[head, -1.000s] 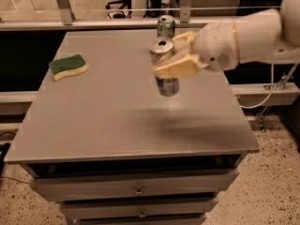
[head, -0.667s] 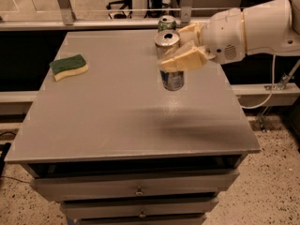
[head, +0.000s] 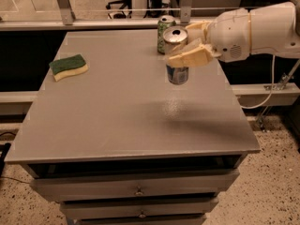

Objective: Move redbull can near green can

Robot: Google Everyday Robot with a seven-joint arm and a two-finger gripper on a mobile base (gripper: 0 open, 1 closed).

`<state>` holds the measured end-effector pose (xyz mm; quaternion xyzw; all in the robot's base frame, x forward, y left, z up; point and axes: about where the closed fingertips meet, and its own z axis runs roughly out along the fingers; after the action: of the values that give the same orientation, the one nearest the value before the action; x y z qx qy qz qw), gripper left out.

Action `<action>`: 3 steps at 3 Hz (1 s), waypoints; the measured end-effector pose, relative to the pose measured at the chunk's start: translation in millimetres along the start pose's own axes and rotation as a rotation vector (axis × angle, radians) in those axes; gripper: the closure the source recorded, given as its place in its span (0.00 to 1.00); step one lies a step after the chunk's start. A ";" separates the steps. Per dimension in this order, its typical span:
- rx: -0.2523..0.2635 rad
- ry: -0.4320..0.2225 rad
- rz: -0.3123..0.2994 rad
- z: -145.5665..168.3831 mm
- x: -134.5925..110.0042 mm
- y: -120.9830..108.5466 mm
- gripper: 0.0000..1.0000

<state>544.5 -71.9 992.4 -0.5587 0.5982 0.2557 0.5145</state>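
Observation:
The redbull can [head: 176, 72] is slim and silver with blue patches low on its side. My gripper [head: 187, 46] is shut on its upper part, reaching in from the right, and holds it upright, low over the table's far right part. The green can [head: 163, 32] stands upright at the table's back edge, just behind the redbull can and a little to its left. The gripper's near finger [head: 191, 57] covers the middle of the redbull can.
A green and yellow sponge [head: 68, 67] lies at the far left of the grey table [head: 122, 121]. Drawers sit below the table's front edge. A metal rail runs behind the table. My white arm [head: 262, 29] comes in from the right.
My gripper has carried the redbull can toward the back of the table, closer to the green can.

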 end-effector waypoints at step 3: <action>0.180 -0.135 -0.079 -20.0 43.4 -142.7 1.00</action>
<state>677.5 -142.1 998.4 -0.5149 0.5604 0.2177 0.6110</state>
